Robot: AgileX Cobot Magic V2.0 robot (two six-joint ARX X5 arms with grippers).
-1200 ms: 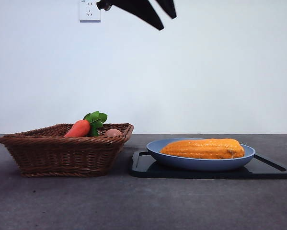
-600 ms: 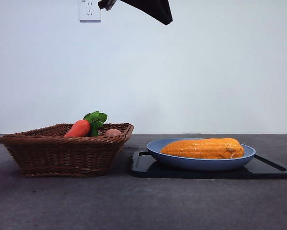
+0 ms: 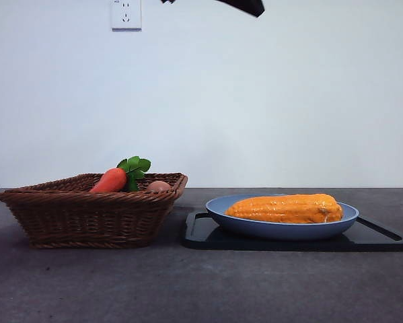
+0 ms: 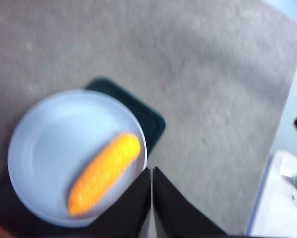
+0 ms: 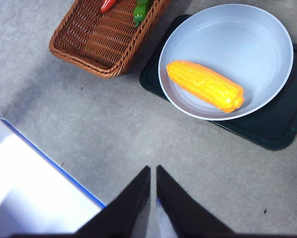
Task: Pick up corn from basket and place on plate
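Corn (image 3: 285, 208) lies on the plate (image 3: 282, 231), right of the basket (image 3: 87, 215). Both tools pinched shut, empty (left tool (image 4: 151, 171), right tool (image 5: 153, 169)). Risk: cob rolling if plate bumped.

One long orange-yellow bumpy corn cob (image 3: 285, 208) is counted, on one round matte blue plate (image 3: 221, 214). One flat black rectangular tray (image 3: 383, 237) and one dark-brown woven wicker basket (image 3: 87, 215) are seen. One red-orange carrot with green leaves (image 3: 110, 180) is counted, and one pale rounded item (image 3: 158, 186) beside it.
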